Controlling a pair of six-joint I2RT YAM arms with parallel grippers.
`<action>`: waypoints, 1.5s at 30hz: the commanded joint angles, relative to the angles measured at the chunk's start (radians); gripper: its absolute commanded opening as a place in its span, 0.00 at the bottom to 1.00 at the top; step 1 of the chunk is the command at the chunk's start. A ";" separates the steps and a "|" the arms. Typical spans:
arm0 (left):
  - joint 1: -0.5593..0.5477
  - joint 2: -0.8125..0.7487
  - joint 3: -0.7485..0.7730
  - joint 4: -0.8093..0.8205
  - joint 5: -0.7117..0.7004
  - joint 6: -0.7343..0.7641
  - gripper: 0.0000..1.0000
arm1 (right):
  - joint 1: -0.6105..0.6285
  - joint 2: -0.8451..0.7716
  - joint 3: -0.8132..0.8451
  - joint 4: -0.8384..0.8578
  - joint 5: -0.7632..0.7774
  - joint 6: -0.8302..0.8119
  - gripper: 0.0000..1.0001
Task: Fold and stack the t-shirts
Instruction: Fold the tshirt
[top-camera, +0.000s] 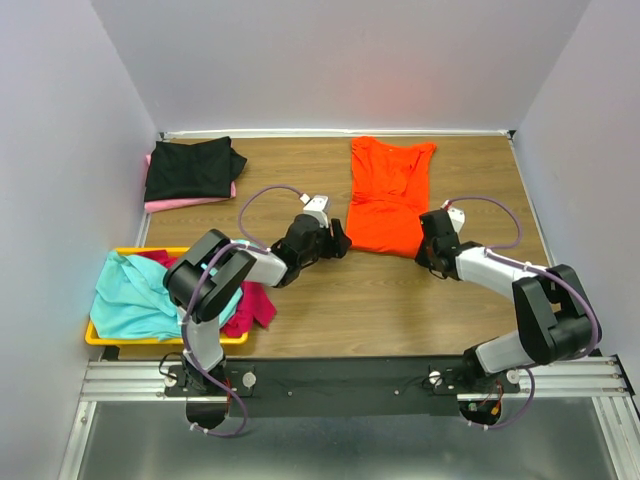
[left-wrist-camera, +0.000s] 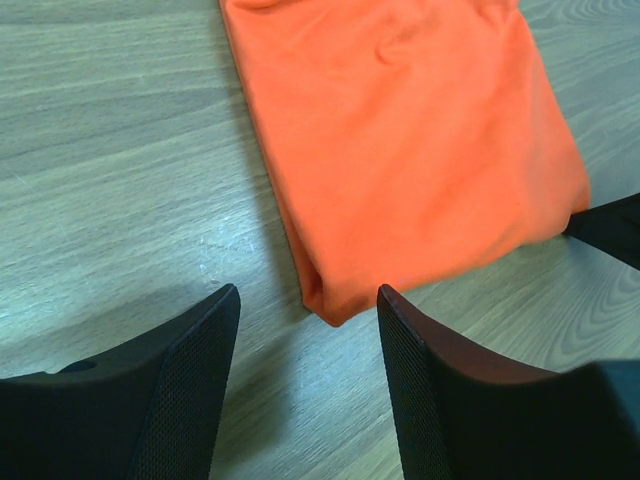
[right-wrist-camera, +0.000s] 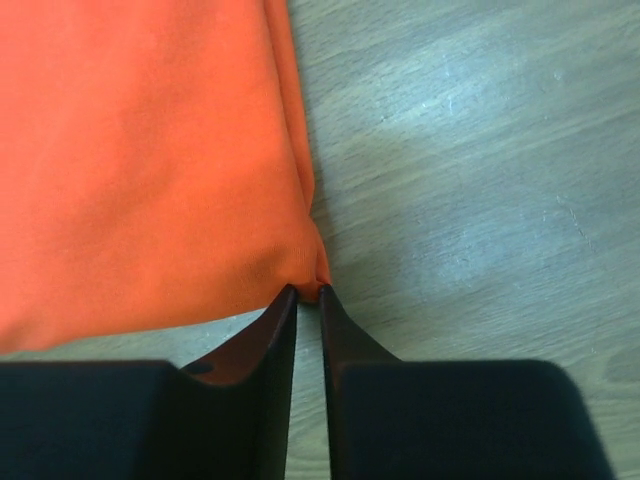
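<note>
1. The orange shirt (top-camera: 388, 195) lies flat on the table (top-camera: 330, 310), right of centre toward the far side. It is folded lengthwise into a long strip, with the neck end far and the hem end nearest the arms.
2. The right gripper (right-wrist-camera: 308, 295) sits at the hem's right corner. Its jaws are drawn narrow, with the very tip of that corner pinched between the fingertips (right-wrist-camera: 285, 310). The rest of the cloth spreads away to its left.
3. The left gripper (left-wrist-camera: 308, 300) is at the hem's left corner, low over the wood. Its jaws stand wide and hold nothing. In the wrist view the corner points into the gap between the fingers (left-wrist-camera: 200, 340) and does not touch them.
4. At the far left corner a black shirt (top-camera: 192, 167) lies folded on a pink shirt (top-camera: 185, 203), whose edge shows beneath it.
5. At the near left, a teal shirt (top-camera: 140, 295) is heaped in a yellow tray (top-camera: 100, 338). A magenta shirt (top-camera: 250, 305) spills over the tray's right side onto the table.
</note>
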 joint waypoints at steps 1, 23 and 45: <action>-0.014 0.027 0.021 0.020 0.008 -0.003 0.65 | 0.000 0.042 -0.003 -0.032 -0.031 0.001 0.18; -0.034 0.113 0.094 -0.034 0.003 0.003 0.32 | 0.002 0.037 0.005 -0.029 -0.039 -0.010 0.05; -0.040 0.002 0.040 -0.115 0.043 0.124 0.00 | 0.000 -0.269 -0.059 -0.107 0.003 -0.020 0.01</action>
